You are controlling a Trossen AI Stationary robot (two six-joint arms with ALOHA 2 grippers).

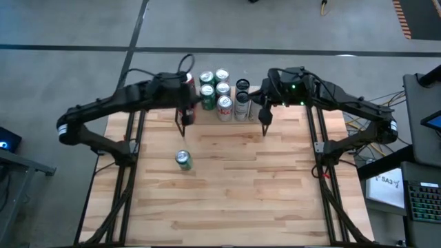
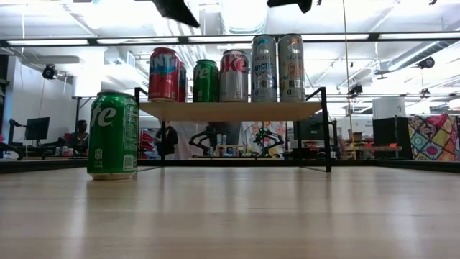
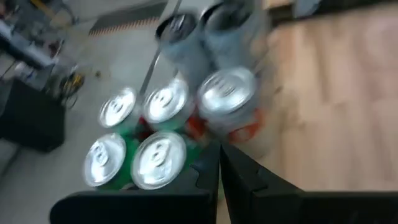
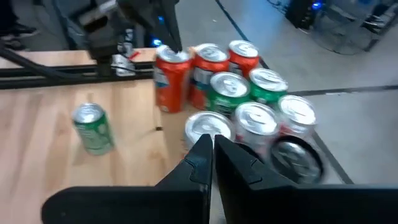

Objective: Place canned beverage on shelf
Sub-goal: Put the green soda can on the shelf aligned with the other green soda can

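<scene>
Nearest thing: one green can [image 1: 182, 160] standing upright alone on the bare bench [image 1: 227, 200], around 8 o'clock from the bench centre in the overhead view, well apart from everything else; in the low view it sits at 9 o'clock, in front of the shelf. Next back, my left jaws [image 1: 183, 126] hang over the shelf by its cans, well beyond that can, toward 11 o'clock, pinched fully closed, holding nothing. My right jaws [image 1: 264, 125] hang at about 1 o'clock, also pinched closed and empty. Farthest: the shelf [image 2: 230, 110] at the 12 o'clock edge of the bench, already loaded with a tight cluster of cans [image 1: 222, 93], red, green and silver ones standing upright, touching or nearly so. Step, as I judge it: between placements, the lone green can not yet grasped. Next move probably falls to my right arm: spread the jaws, drop down around the can's side, close, lift, carry to 12 o'clock. Free room on the shelf looks tight; I'd aim for an open edge spot and avoid knocking the neighbours.
</scene>
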